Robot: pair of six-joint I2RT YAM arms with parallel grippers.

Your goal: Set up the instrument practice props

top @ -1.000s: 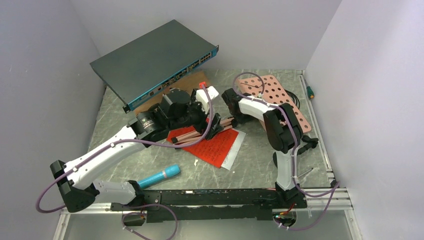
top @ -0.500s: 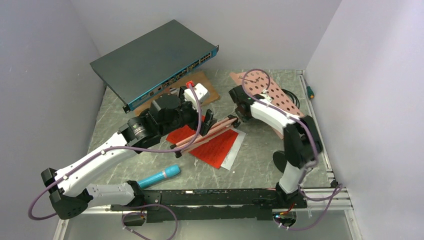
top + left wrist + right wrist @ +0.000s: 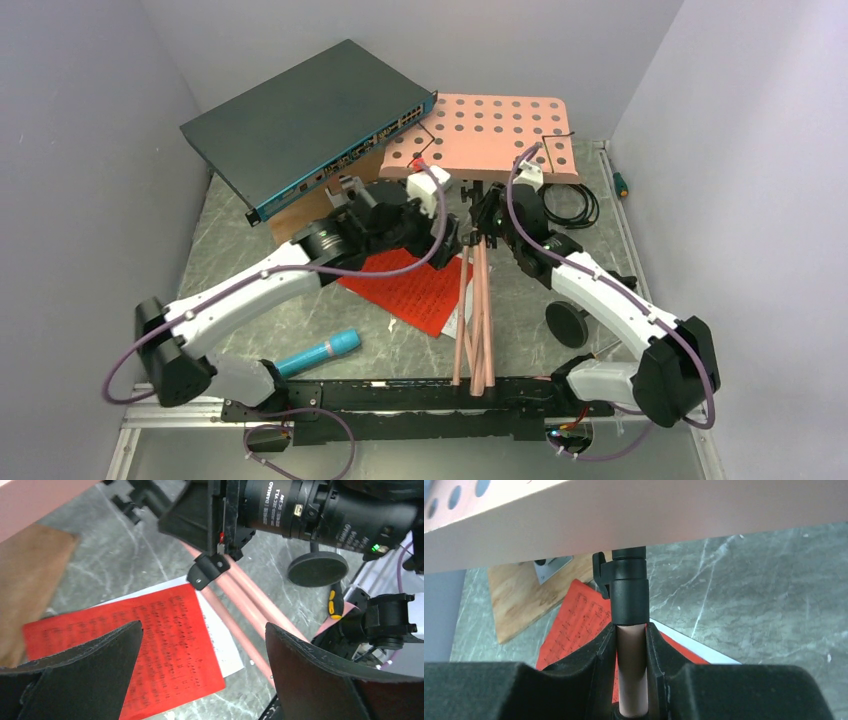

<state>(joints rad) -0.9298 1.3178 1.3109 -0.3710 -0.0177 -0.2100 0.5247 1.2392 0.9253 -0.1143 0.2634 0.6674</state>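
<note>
The salmon-pink perforated music stand (image 3: 490, 135) is lifted, its plate up at the back and its folded legs (image 3: 475, 330) running toward the near edge. My right gripper (image 3: 487, 225) is shut on its pole; the right wrist view shows the gripper (image 3: 631, 630) clamping the pink pole (image 3: 631, 680) under a black collar. My left gripper (image 3: 440, 238) is open beside the pole, and in the left wrist view it (image 3: 202, 670) hangs above the red and white sheet-music pages (image 3: 150, 645). The pages (image 3: 410, 290) lie flat. The cyan microphone (image 3: 318, 352) lies near the front left. The black round-base mic stand (image 3: 567, 323) is right of the legs.
A dark grey network switch (image 3: 310, 125) leans at the back left over a wooden board (image 3: 300, 212) with a metal bracket (image 3: 551, 565). A black cable coil (image 3: 570, 205) lies at the back right. A yellow-handled tool (image 3: 334, 604) lies by the round base. Walls close three sides.
The stand has swung up from lying on the table: its plate now faces up at the back and the legs point to the near edge. My left gripper is still open beside the legs.
</note>
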